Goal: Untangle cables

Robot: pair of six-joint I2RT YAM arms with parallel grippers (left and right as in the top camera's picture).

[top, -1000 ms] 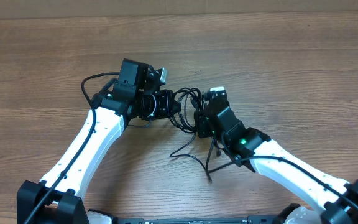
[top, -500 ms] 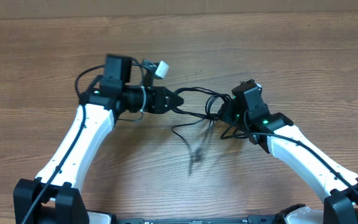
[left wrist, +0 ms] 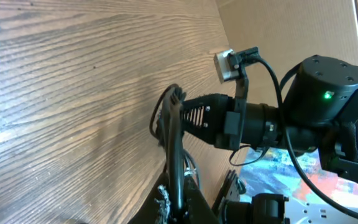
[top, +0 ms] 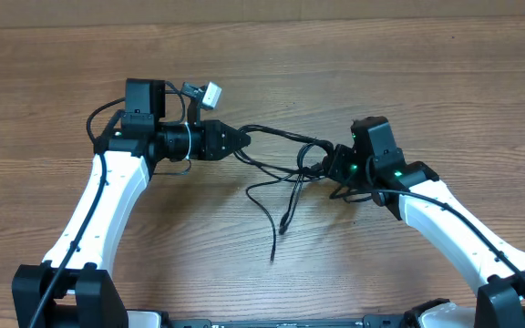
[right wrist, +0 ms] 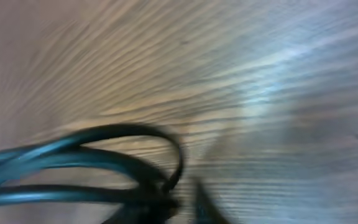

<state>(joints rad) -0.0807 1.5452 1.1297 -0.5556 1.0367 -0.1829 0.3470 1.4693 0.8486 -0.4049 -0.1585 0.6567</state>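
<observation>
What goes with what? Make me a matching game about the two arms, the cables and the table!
1 left arm
2 right arm
3 cables
4 table

A brown wood
B green lights on it
C thin, black, stretched between both arms
D jaws shut on the cables' left end

Pairs: 1-D, 2-B, 3-C, 4-A

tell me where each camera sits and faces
overhead: above the table, looking straight down; both arms, left end effector and right end effector gripping the cables.
left wrist: raised over the table, facing the right arm; own fingers at bottom.
right wrist: close over the table, blurred; cables lower left, own fingers unclear.
shared: overhead and left wrist both show the right end effector.
</observation>
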